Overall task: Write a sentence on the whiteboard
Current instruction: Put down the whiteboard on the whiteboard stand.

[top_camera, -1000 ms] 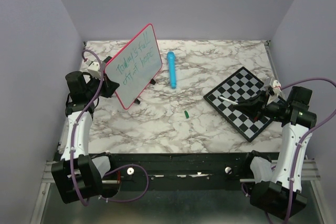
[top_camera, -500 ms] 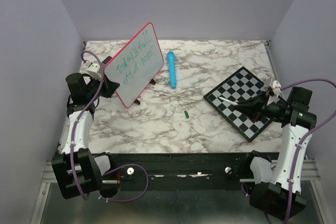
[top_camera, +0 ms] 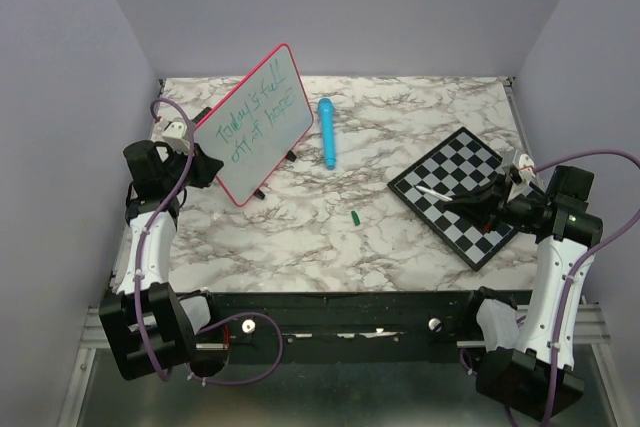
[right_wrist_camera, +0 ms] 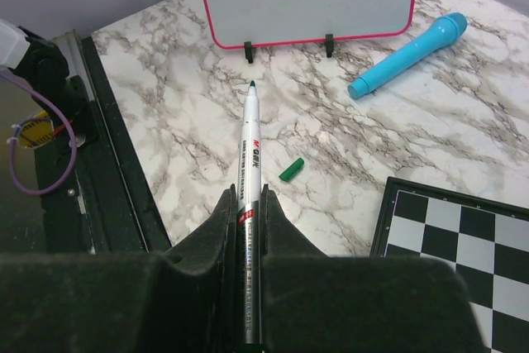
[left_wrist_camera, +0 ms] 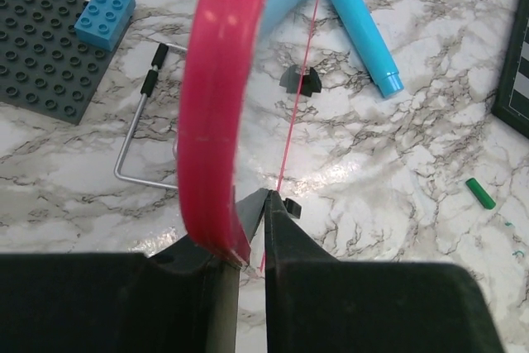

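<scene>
**Inspector:** Condition of the board?

**Assessor:** The whiteboard point(top_camera: 255, 125) is a glossy white rectangle with a thin pink-red rim and rounded corners. It stands on edge at the far left of the marble-patterned worktop point(top_camera: 400, 117), its face tilted towards the middle. The sentence point(top_camera: 257, 119) runs across it in green, in two lines. The lettering is loose and only partly legible from above. The right wrist view cuts off all but the lower strokes.

**Inspector:** Left arm?

**Assessor:** The left gripper point(left_wrist_camera: 256, 204) has its jaws closed on the board's rim. Its camera sees the board edge-on, so the face is hidden there. Two small black feet point(right_wrist_camera: 248, 49) sit under the lower edge; I cannot tell whether they bear on the worktop.

**Inspector:** Right arm?

**Assessor:** The right gripper point(right_wrist_camera: 246, 196) has its jaws clamped on a slim white marker point(right_wrist_camera: 248, 134), uncapped, green tip forward, above the checkered board point(top_camera: 465, 192).

**Inspector:** Loose items?

**Assessor:** A small green cap point(top_camera: 356, 217) lies mid-worktop, well apart from both arms. A blue toy microphone point(top_camera: 327, 133) lies just right of the whiteboard. Behind the whiteboard is a grey studded baseplate point(left_wrist_camera: 41, 47), cut off by the frame, with a blue brick point(left_wrist_camera: 105, 12) at its corner and a bent metal rod point(left_wrist_camera: 136, 138) beside it.

**Inspector:** Room to move?

**Assessor:** Bare marble runs between the whiteboard and the checkered board, broken only by the cap and the microphone.
</scene>
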{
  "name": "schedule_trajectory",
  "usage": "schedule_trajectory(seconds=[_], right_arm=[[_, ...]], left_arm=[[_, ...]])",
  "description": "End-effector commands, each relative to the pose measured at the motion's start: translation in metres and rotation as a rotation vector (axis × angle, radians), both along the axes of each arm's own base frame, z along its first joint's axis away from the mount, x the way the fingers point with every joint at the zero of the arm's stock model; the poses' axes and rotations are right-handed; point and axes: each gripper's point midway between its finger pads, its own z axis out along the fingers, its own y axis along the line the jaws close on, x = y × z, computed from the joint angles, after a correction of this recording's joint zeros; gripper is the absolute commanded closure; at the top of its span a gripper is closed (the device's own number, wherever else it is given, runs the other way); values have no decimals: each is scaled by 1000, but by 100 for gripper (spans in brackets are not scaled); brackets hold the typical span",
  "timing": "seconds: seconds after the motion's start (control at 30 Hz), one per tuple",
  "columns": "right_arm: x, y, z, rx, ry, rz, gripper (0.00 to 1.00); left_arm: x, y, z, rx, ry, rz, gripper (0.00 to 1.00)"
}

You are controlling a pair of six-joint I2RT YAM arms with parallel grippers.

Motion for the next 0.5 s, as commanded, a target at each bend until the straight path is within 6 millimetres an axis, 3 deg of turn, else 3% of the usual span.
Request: schedule_trajectory(seconds=[0.0, 0.47], right_arm=[[-13, 14, 25, 103, -77, 86, 99], [-13, 14, 26, 102, -80, 89, 99]], left_arm=[[5, 51, -18, 148, 48, 205, 80], [12, 68, -19, 147, 74, 291, 75]])
